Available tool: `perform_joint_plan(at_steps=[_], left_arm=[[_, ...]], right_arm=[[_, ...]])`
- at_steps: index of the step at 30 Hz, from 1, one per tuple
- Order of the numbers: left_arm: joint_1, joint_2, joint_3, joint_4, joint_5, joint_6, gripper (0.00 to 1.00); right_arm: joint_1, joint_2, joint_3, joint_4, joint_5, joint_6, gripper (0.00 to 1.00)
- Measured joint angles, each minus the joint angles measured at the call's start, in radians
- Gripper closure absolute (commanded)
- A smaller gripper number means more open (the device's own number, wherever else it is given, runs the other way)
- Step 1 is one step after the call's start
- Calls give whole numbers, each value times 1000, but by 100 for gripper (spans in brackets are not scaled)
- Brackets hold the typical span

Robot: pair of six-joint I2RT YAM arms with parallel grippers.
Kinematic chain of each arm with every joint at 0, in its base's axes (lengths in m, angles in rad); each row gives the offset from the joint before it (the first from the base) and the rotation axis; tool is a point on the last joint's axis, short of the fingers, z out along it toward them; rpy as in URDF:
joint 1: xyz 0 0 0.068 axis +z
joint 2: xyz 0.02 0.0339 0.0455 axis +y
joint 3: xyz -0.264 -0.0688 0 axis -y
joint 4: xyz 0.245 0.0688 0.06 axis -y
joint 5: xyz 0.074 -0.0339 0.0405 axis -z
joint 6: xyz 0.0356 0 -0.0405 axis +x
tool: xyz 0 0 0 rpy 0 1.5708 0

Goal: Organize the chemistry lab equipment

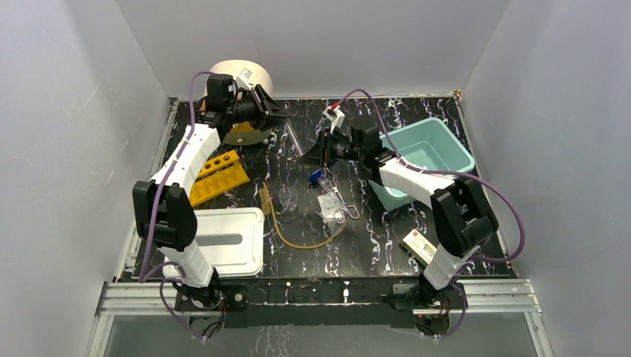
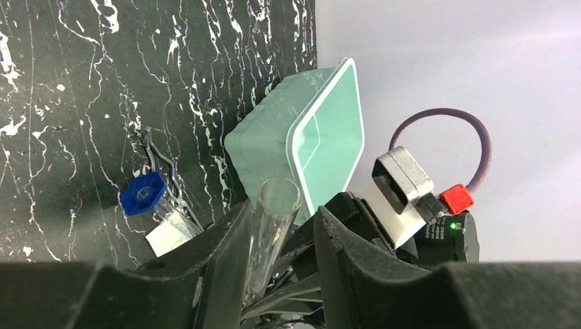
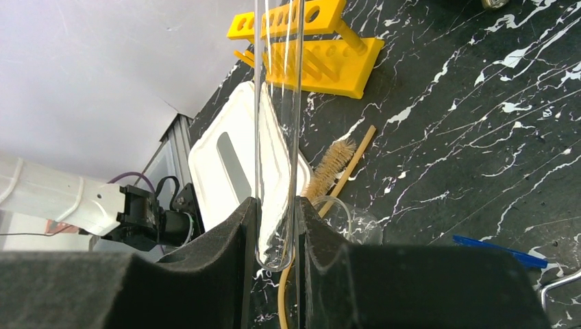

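A clear glass test tube (image 1: 294, 138) spans the gap between my two grippers at the back middle. My right gripper (image 1: 307, 152) is shut on its rounded closed end (image 3: 277, 250). My left gripper (image 1: 280, 114) has its jaws apart around the tube's open mouth (image 2: 279, 195); one finger (image 2: 229, 240) touches the glass and the other stands clear. The orange-yellow holed rack (image 1: 217, 177) stands at the left. The amber hose (image 1: 298, 239), tiny flask (image 1: 289, 198), blue-tipped piece (image 1: 317, 177), wire clamp (image 1: 347, 202) and clear packet (image 1: 330, 208) lie mid-table.
A teal bin (image 1: 454, 145) sits at the right, under my right arm. A white tray (image 1: 245, 249) lies at the front left and a small box (image 1: 418, 247) at the front right. A white roll (image 1: 242, 74) stands at the back. A bristle brush (image 3: 330, 164) lies by the hose.
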Motion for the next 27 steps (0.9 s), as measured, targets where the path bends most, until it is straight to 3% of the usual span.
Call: perform_joint_plan(at_steps=[6, 11, 14, 27], left_arm=[[0, 0, 11, -14, 5, 21, 71], [1, 0, 14, -42, 6, 52, 60], [1, 1, 15, -54, 7, 64, 59], [1, 24, 28, -64, 56, 107, 83]], right_arm=[[0, 0, 6, -32, -7, -49, 77], [0, 0, 22, -56, -10, -77, 77], [0, 0, 27, -70, -12, -89, 77], [0, 4, 64, -143, -18, -151, 77]])
